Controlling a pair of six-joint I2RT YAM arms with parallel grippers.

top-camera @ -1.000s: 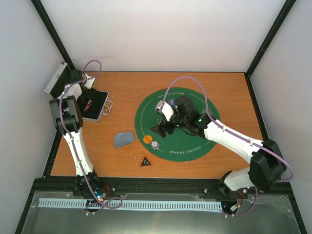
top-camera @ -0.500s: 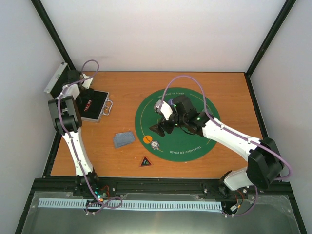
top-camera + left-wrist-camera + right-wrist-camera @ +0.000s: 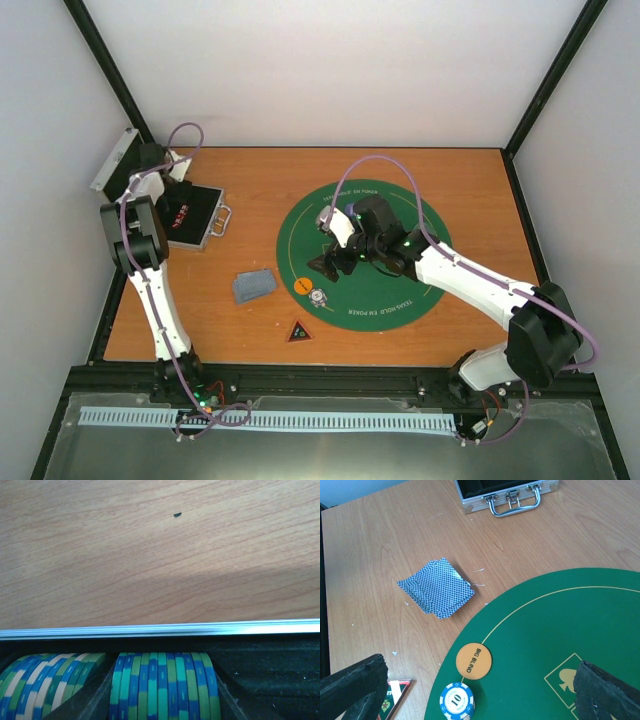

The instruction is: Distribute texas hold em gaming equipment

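My left gripper (image 3: pixel 178 192) reaches down into the open silver case (image 3: pixel 193 217). Its wrist view shows rows of green-and-blue chips (image 3: pixel 165 685) standing on edge in the black foam, and its fingers are visible on both sides of one row. My right gripper (image 3: pixel 330 262) hovers open over the green mat's (image 3: pixel 400 215) left part, with nothing between its fingers. Below it lie an orange BIG BLIND chip (image 3: pixel 473 661) and a blue-and-white 10 chip stack (image 3: pixel 456 700). A fanned pile of blue-backed cards (image 3: pixel 436 586) rests on the wood left of the mat. The red-edged triangle (image 3: pixel 298 331) lies nearer the front.
The case's lid (image 3: pixel 115 160) stands open against the far left wall. The case handle (image 3: pixel 514 505) faces the mat. Black frame posts run along both side walls, and a rail crosses the table's near edge.
My right gripper has stayed still over the mat. The left arm has stayed at the case. Nothing on the table has moved.
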